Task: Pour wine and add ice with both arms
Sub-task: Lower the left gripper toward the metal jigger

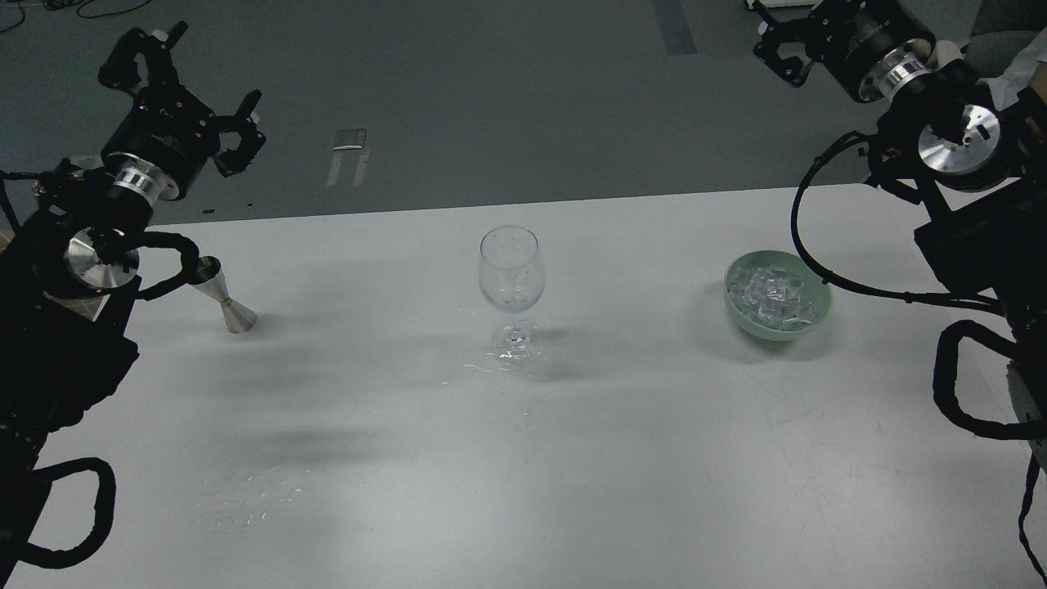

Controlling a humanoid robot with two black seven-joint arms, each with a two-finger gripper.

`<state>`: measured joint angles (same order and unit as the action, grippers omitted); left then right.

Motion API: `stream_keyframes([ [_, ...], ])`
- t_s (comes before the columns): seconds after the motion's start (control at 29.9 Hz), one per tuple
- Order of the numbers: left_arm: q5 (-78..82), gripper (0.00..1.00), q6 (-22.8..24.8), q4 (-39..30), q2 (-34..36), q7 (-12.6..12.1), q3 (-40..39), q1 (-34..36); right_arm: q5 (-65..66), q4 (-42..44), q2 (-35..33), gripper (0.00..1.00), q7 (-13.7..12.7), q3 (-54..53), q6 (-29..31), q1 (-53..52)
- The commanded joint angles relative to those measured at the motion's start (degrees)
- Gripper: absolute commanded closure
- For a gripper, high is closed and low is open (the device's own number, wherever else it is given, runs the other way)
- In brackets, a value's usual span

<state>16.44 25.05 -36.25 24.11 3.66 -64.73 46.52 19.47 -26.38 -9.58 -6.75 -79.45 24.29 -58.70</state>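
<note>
An upright clear wine glass (511,274) stands at the table's middle, and I make out no liquid level or cubes in its bowl. The ice (771,294) is a heap of clear cubes in a pale green bowl (740,315) at the right. A small metal jigger (225,298) stands at the left, partly behind my left arm's cable. Any wine in it is hidden. My left gripper (196,90) hangs open and empty above and behind the jigger. My right gripper (775,37) is raised at the top right, far behind the bowl, open and holding nothing.
The grey table (523,458) has wet streaks near the glass foot (483,368) and a patch of droplets at the front left (245,491). Black cable loops hang from both arms over the table's side edges. Beyond the far edge is dark floor.
</note>
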Motion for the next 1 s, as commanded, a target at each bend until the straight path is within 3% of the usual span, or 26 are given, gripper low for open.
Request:
stream_keyframes([
  [0.0,-0.27,0.02,0.0,-0.14,0.14,0.3,0.04,0.5,-0.13,-0.25,0.08,0.0,-0.01,-0.09,-0.03,-0.01],
  [0.33,-0.53,0.02,0.08,0.83,0.23,1.26,-0.31,0.06,-0.13,-0.16,0.7,0.0,0.07,-0.88,-0.56,-0.18],
  [0.4,-0.53,0.02,0.61,0.74,-0.21,5.37,-0.13,-0.2,-0.13,-0.17,0.61,0.0,0.07,-0.79,-0.56,-0.79],
  [0.43,-0.53,0.02,0.61,0.74,-0.21,5.4,-0.13,-0.2,-0.13,-0.16,0.61,0.0,0.07,-0.79,-0.56,-0.8],
  [0.47,-0.45,0.02,0.87,0.57,-0.73,8.44,0.13,-0.29,-0.13,-0.16,0.35,0.0,0.07,-0.79,-0.47,-1.15],
  [0.57,0.25,0.02,0.7,0.83,-0.56,13.21,0.31,-0.29,-0.13,-0.25,0.08,0.0,-0.01,-0.79,-0.3,-1.67],
  [0.97,-0.36,0.02,2.38,0.48,-1.17,12.96,0.31,-1.26,-0.22,-0.25,-0.8,0.0,-0.36,-0.79,-0.38,-2.82],
])
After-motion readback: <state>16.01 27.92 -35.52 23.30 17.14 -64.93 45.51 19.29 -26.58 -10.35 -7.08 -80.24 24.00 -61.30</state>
